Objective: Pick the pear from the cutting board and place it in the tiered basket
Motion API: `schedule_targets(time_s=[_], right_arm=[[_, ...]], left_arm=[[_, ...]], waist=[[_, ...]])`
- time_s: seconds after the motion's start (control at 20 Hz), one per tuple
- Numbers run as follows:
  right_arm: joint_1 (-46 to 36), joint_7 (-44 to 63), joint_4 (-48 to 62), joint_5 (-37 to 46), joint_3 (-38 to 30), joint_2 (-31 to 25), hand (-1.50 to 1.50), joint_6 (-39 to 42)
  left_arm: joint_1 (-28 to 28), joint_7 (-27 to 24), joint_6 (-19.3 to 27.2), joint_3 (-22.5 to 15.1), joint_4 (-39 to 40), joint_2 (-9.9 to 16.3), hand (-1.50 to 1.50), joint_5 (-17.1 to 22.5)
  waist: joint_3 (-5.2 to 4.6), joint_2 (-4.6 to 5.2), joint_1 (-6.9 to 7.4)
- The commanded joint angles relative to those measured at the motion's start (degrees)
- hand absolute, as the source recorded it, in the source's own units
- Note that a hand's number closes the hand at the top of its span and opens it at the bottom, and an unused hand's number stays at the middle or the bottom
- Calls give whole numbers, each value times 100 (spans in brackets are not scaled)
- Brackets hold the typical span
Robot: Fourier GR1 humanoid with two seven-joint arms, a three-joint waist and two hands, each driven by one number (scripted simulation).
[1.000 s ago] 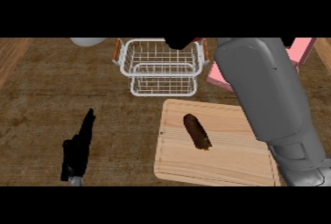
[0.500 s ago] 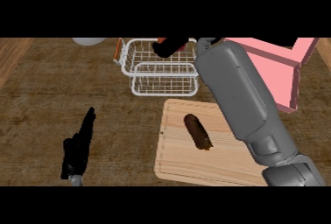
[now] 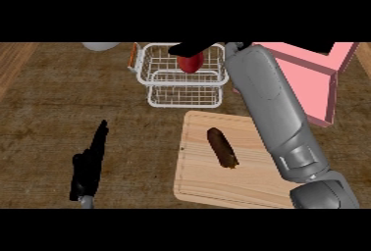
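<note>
The red pear (image 3: 191,63) is in the upper tier of the white wire tiered basket (image 3: 182,95), just under my right hand (image 3: 194,47), whose fingers are straightened out above it. My grey right forearm (image 3: 272,112) reaches from the lower right across the wooden cutting board (image 3: 206,186) to the basket. A brown elongated item (image 3: 223,147) lies on the board. My left hand (image 3: 89,164) rests open and edge-on at the lower left of the counter, away from everything.
A pink box-like object (image 3: 315,73) stands right of the basket, close to my right arm. A pale rounded thing (image 3: 101,46) sits at the top left, and the basket has a thin orange handle on its left side.
My right arm has swung left from over the pink object until the hand is above the basket. The red pear now shows beneath it. The left hand has not moved.
</note>
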Motion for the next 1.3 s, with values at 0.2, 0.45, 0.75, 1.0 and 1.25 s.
schedule_targets(time_s=[0.2,0.45,0.75,1.0,1.25], right_arm=[[33,-591,-255,-307,-659,-232,-150,-1169],[84,68,-593,-300,-1064,-1151,-150,-1318],[1080,113,-1314,-1061,-1700,-2260,-150,-230],[1646,-117,-1266,-1765,-2332,-3351,-150,934],[2469,-405,-1079,-2544,-2978,-4254,-150,2314]], left_arm=[[294,-91,75,-48,89,-135,0,-58],[486,-186,52,72,127,-35,0,-39],[523,-33,-39,139,-26,10,0,48],[296,256,-15,139,-325,48,0,-9],[424,72,-113,275,-193,110,0,80]], waist=[[-22,-17,-111],[-25,-49,-223],[-18,-65,-323],[-16,-31,-227],[-15,-32,-251]])
